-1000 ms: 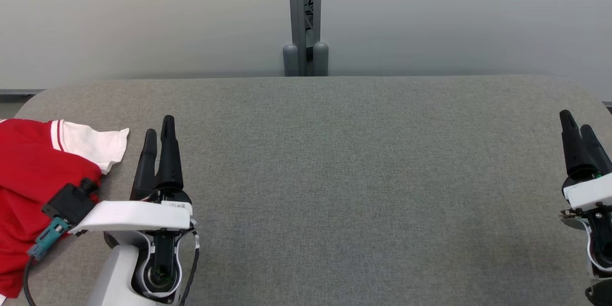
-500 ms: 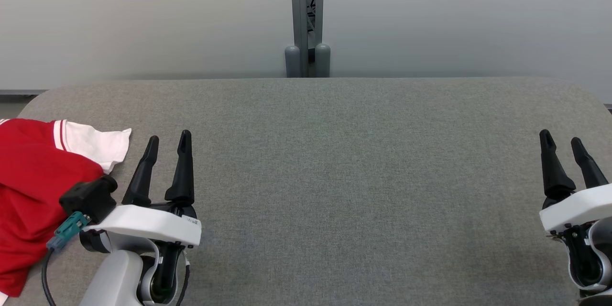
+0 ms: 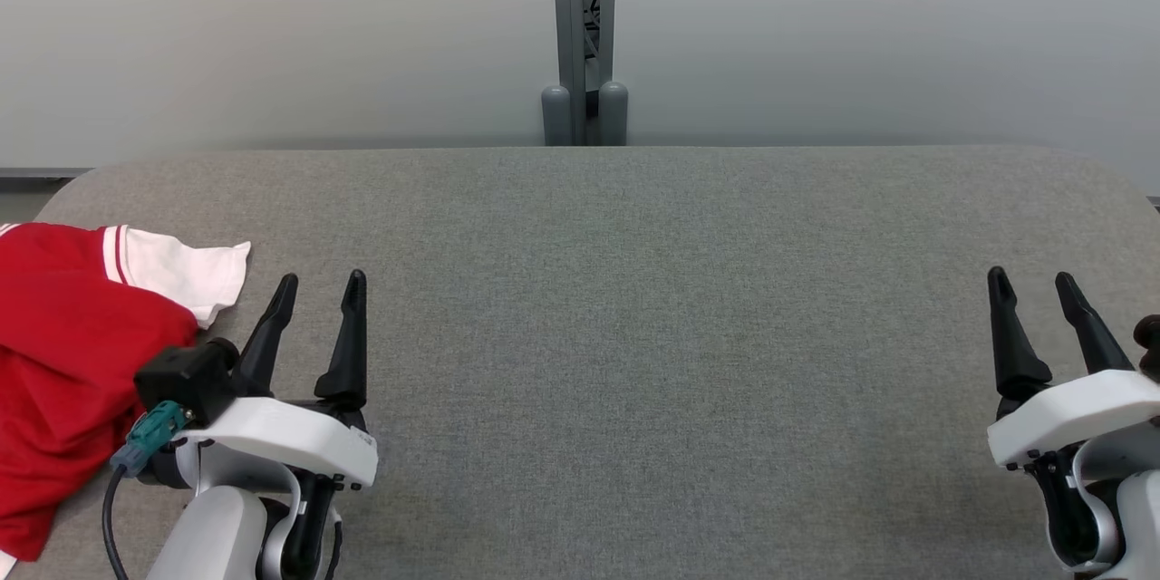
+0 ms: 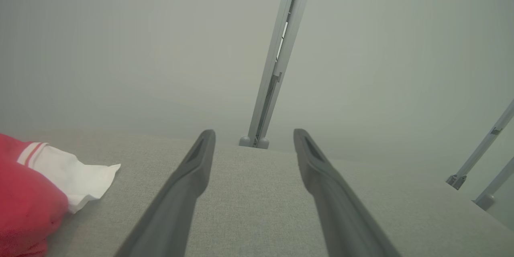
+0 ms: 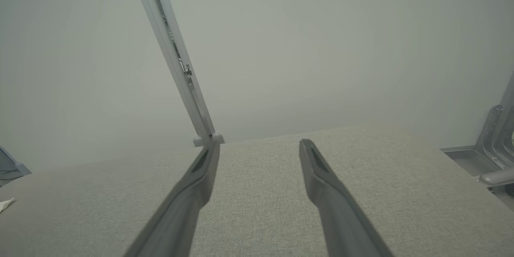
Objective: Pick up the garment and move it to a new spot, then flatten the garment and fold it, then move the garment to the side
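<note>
Left gripper (image 3: 322,276) and right gripper (image 3: 1029,274) pull back, fingers wide, empty. Next, left reach red garment (image 3: 63,353), pinch edge, lift slow

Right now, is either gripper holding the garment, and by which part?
Nothing is held: left gripper and right gripper stand open, apart from the red-and-white shirt.

left gripper (image 3: 322,275): turned, pulled back | right gripper (image 3: 1029,273): turned, pulled back
</note>
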